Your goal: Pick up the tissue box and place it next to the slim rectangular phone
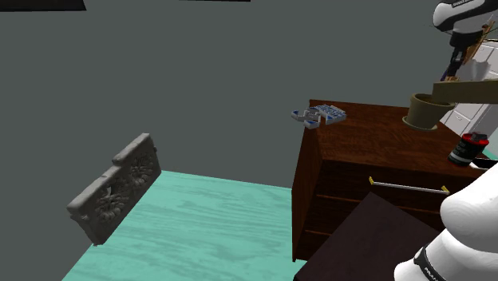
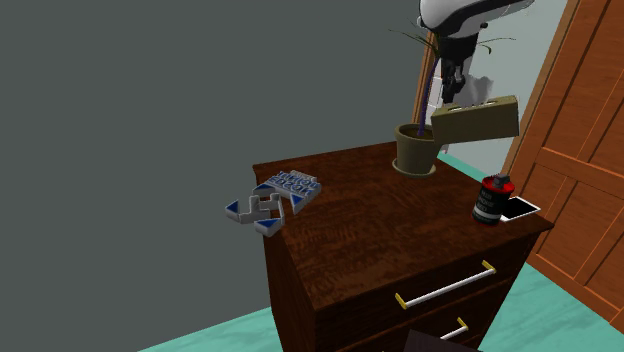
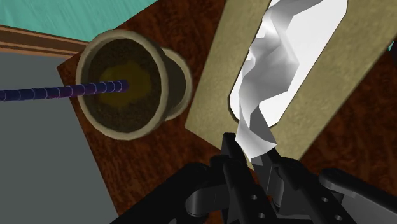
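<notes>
Olive tissue box (image 2: 480, 121) aloft in end effector (image 3: 253, 158), clear above dresser (image 2: 370, 235).

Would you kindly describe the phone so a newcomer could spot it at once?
Start at the dark wooden dresser. On its top, near the corner at the second exterior view's right, stands a black can with a red top. The phone lies flat right beside it: the one thin black slab with a white rim there.
</notes>
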